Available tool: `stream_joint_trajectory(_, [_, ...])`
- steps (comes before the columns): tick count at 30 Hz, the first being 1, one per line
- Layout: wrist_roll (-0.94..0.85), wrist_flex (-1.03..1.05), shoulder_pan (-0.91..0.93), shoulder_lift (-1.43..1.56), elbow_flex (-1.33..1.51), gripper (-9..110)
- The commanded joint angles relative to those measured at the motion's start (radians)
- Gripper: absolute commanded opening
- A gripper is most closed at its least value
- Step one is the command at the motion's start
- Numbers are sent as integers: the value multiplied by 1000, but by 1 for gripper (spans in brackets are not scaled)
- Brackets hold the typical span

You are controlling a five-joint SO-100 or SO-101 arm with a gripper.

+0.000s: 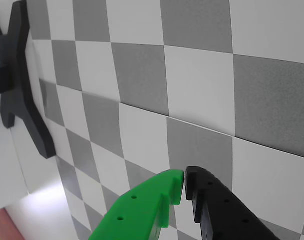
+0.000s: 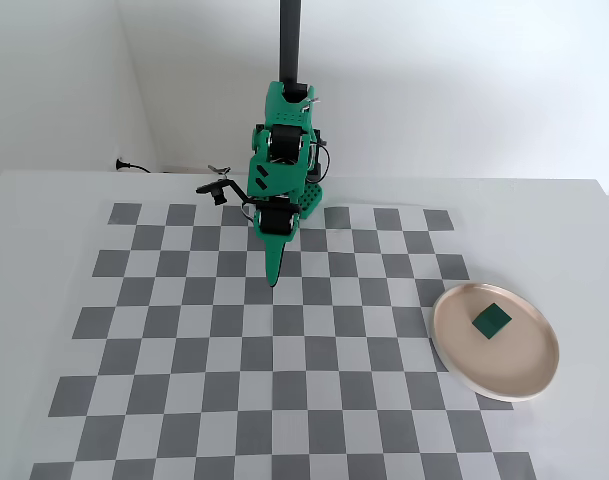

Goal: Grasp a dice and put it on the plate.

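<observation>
A: Right up against the wrist lens, the fingers (image 1: 184, 181), one green and one black, tips pressed together with nothing between them, hanging over grey and white checks.

B: Widest thing first, then: the desk (image 2: 44, 210), white, with the checkered mat (image 2: 184, 350) spread across it. The green arm (image 2: 279, 170) stands at the far edge of the mat, folded, its fingers pointing down at the squares in the fixed view.

A: And the plate (image 2: 524, 375)! Round, shallow, pinkish-beige with a paler rim, sitting at the mat's right side, well apart from the arm.

B: The dice (image 2: 492, 321) lies on it, slightly towards the far side of centre. Small dark green cube, plain faces, no pips that I can make out, turned cornerwise to the checks.

A: So the job looks done from here. How would that cube handle, you reckon?

B: Light and rigid, I'd judge, and hardly fragile. Flat sides suit a pinch across two opposite faces, square on, since a corner grip would likely let it twist out.
</observation>
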Motion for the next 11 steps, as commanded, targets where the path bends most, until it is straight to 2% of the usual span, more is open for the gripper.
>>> stream_joint_trajectory(1, [14,2,14,17,-17,-4])
stream_joint_trajectory(11, [34,3,15,17,-17,-4])
